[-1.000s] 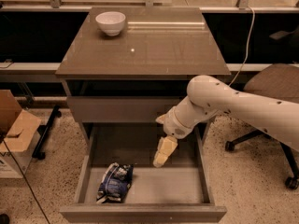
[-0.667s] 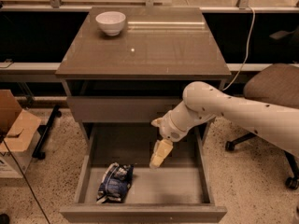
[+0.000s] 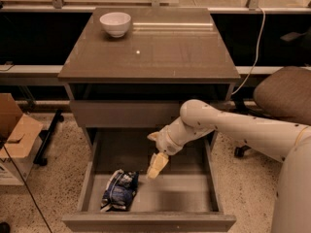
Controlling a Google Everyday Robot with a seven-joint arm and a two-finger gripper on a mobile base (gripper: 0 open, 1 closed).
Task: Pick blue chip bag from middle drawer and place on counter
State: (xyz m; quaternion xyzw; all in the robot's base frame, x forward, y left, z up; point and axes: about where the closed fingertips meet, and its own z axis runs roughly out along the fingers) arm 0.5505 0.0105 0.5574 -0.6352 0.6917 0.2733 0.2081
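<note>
while the middle drawer (image 3: 184, 194) stands pulled open, the gripper (image 3: 156, 165) hangs inside it, just right of the blue chip bag (image 3: 119, 191) and seemingly not touching it; it is spread wide open. the bag, crumpled dark blue with white patches, lies at the drawer's front left. a white bowl (image 3: 115, 23) sits on the counter (image 3: 160, 52).

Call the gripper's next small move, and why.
Probably ease down and leftward in view toward the crumpled dark-blue foil chip bag. The cream gripper hangs inside the open grey-brown middle drawer, just right of the bag and above it, not touching.
</note>
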